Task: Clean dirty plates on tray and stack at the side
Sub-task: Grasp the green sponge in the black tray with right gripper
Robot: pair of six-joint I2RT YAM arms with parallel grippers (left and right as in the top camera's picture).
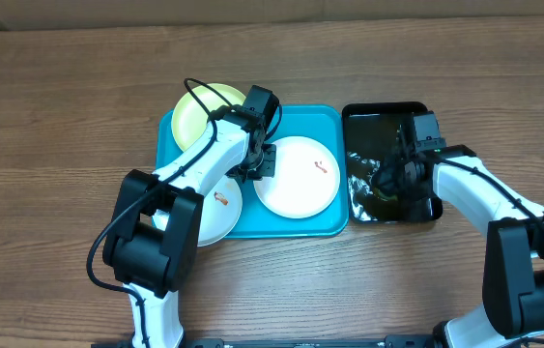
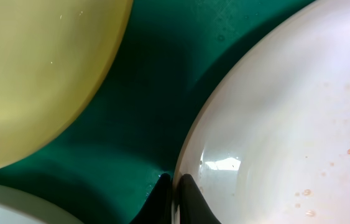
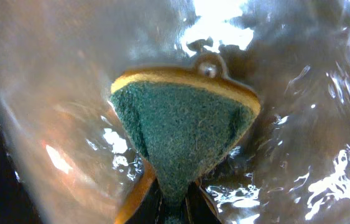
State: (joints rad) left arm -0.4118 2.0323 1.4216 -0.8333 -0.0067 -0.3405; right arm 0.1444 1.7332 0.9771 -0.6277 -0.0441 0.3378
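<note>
White plate [image 2: 286, 124], rim in left tool [image 2: 173, 184]

Robotics lab, test bench: two white-and-black robot arms, left [image 1: 204, 159] and right [image 1: 470, 184], are mounted at a wood-grain worktop [image 1: 59, 145]. On it sits a staged dishwashing set-up: a white plate [image 1: 296, 176] and two more at a turquoise tray [image 1: 310, 109], and a black tray [image 1: 383, 108] of water where the right claw [image 3: 175, 208] pinches a green-and-yellow sponge [image 3: 181, 137].

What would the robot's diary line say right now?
left pincer: shut on white plate rim, on blue tray | right pincer: shut on sponge in wet black tray
</note>
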